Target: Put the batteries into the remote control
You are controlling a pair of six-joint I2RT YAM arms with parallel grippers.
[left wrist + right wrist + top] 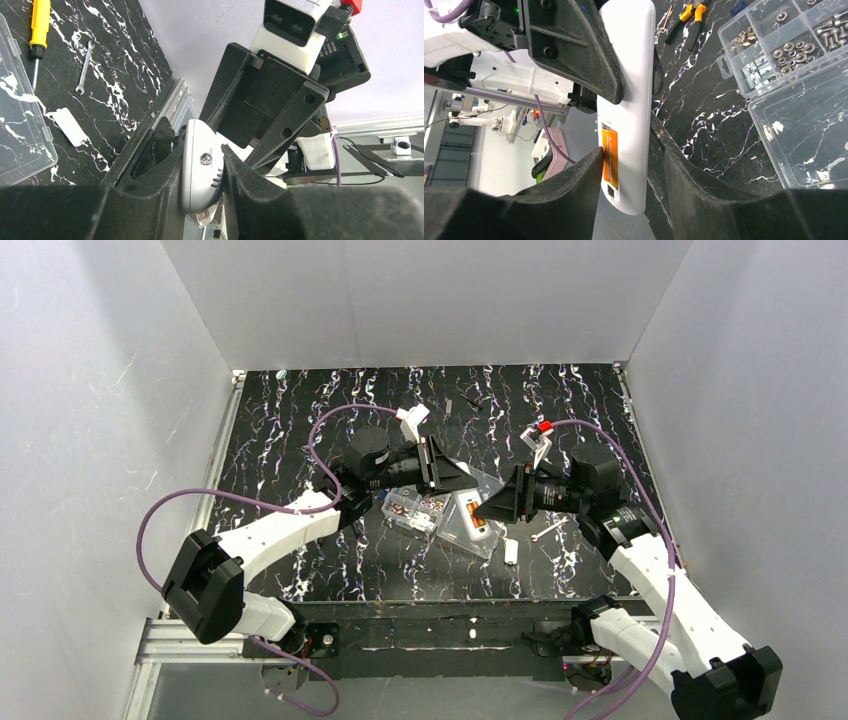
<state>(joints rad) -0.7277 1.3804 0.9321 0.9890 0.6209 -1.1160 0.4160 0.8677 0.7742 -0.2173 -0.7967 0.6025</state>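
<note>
My left gripper (200,150) is clamped on one end of the white remote (197,185) and holds it in the air over the clear screw box (784,45). An orange battery (610,155) sits in its rear recess. My right gripper (626,150) straddles the other end, one finger against the battery side. I cannot tell whether it grips. The marks by the recess are too small to read.

Remote control (626,100): slim white handset, held off table near centre of scene, between the two arms. Back side faces right wrist camera. One end clamped tight in left gripper (200,172), small screw showing on that end. Other end sits between fingers of right gripper (629,185), contact unclear.

Battery (610,157): orange cylinder, lying lengthwise in rear recess, toward right-gripper end.
</note>
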